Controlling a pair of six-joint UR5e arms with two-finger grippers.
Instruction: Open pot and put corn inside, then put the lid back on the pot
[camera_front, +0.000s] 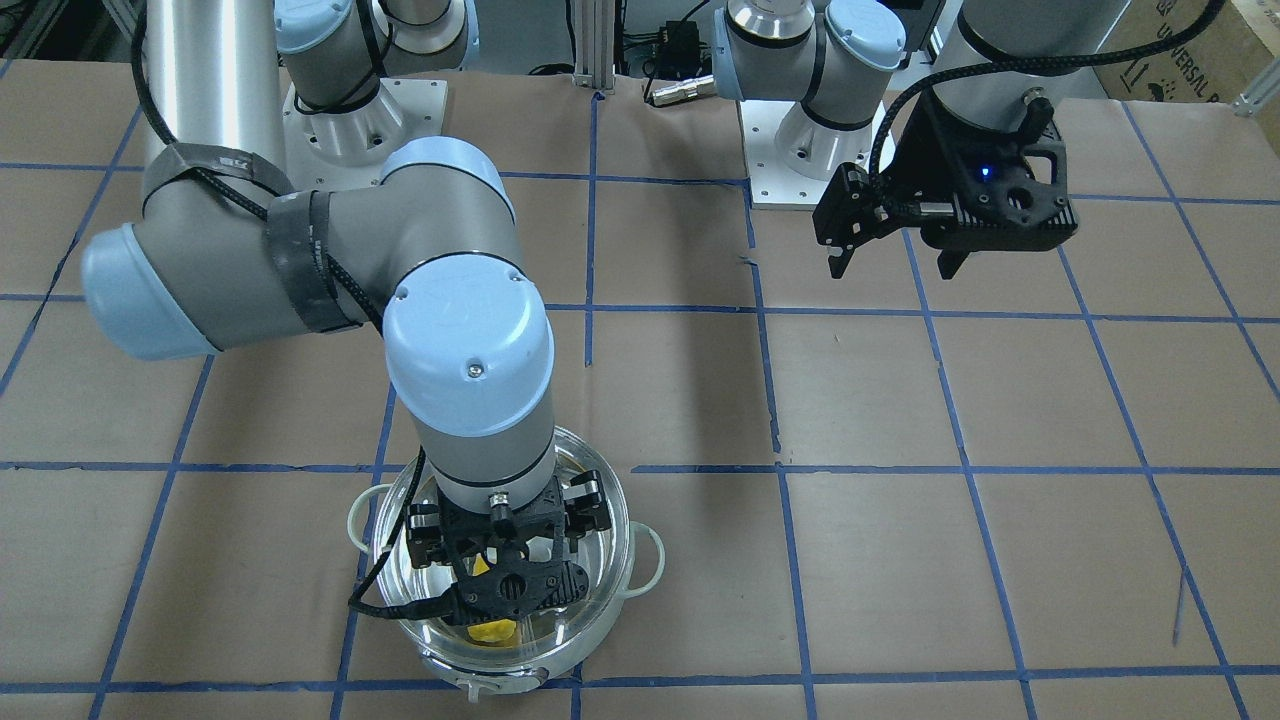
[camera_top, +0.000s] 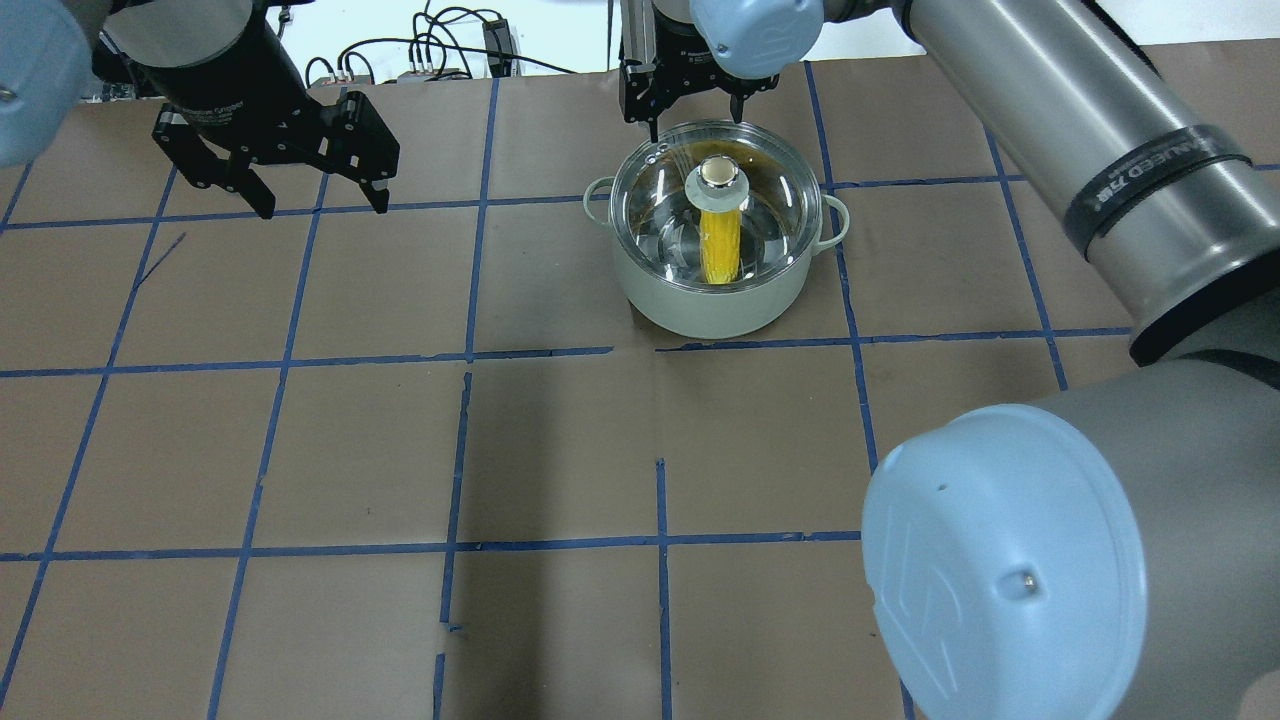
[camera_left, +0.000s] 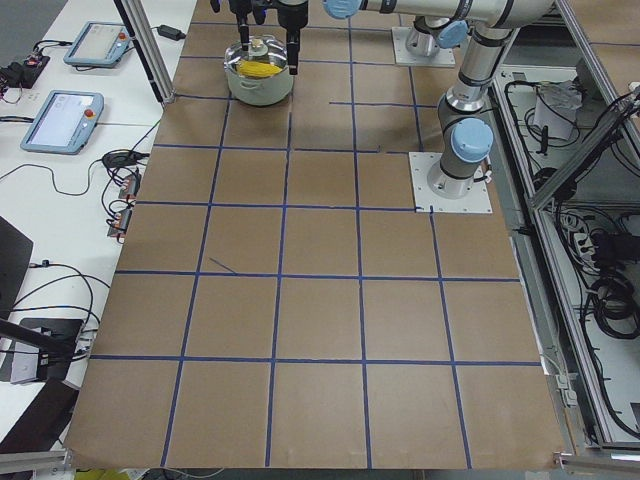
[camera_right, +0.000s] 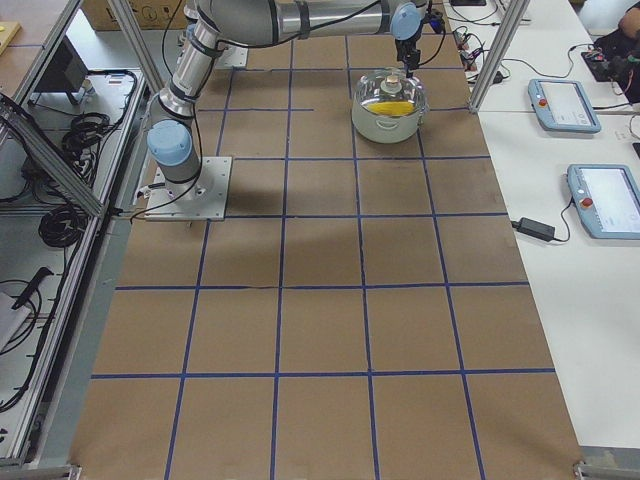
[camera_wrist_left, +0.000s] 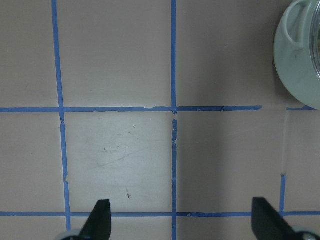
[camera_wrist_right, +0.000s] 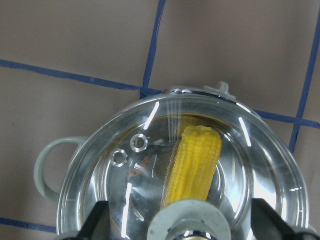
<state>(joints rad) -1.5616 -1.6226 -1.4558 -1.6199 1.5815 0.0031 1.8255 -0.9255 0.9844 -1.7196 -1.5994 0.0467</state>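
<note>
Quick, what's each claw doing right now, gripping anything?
Left claw: open, holding nothing.
Right claw: open, holding nothing, poised over the lid.

Silver-grey arms (camera_front: 400, 250), pale blue joint caps (camera_front: 467, 335), black cables (camera_front: 1000, 66)

The lid (camera_wrist_right: 125, 180) was clear, glossy glass with glare streaks; its knob (camera_top: 716, 176) looked matt, plastic-like. The pot (camera_top: 700, 300) wall was smooth, satin. The corn (camera_wrist_right: 197, 160) was bumpy. The table cover (camera_top: 560, 450) was matt brown paper, lined with blue tape (camera_top: 560, 352).
</note>
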